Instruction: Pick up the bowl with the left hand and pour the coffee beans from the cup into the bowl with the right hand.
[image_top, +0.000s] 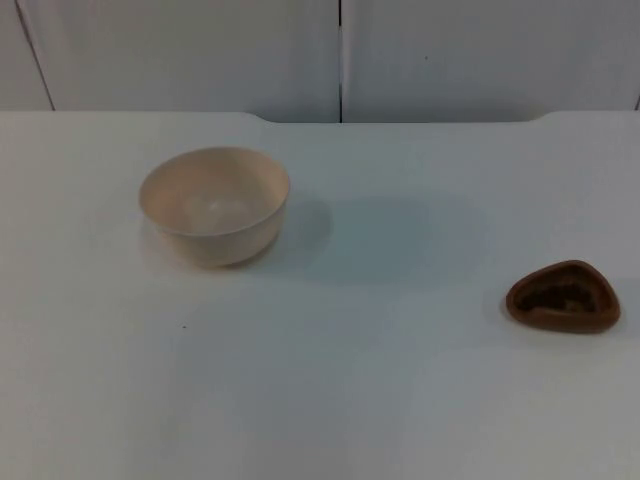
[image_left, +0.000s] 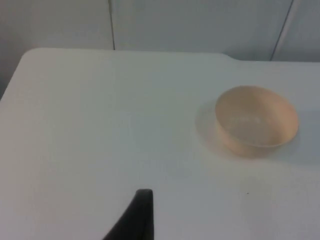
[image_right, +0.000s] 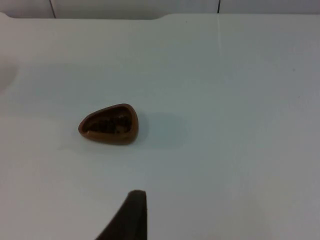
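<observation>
A grey partition wall (image_top: 340, 55) closes off the far edge of the white bench (image_top: 380, 380), which carries just two things, well apart. The cream bowl (image_top: 215, 205) stands upright and empty toward the left arm's side; the small brown cup (image_top: 563, 296), three-cornered, with dark coffee beans (image_top: 560, 297) in it, sits near the right arm's side. In the left wrist view the left hand (image_left: 136, 220) hangs above bare bench, short of the bowl (image_left: 256, 120); in the right wrist view the right hand (image_right: 131, 217) hovers short of the cup (image_right: 109, 124). I cannot tell how wide either hand stands. Judging by this, the task is at its start: nothing is grasped. The next move calls for the left hand to reach the bowl's rim and grip it, then lift.
</observation>
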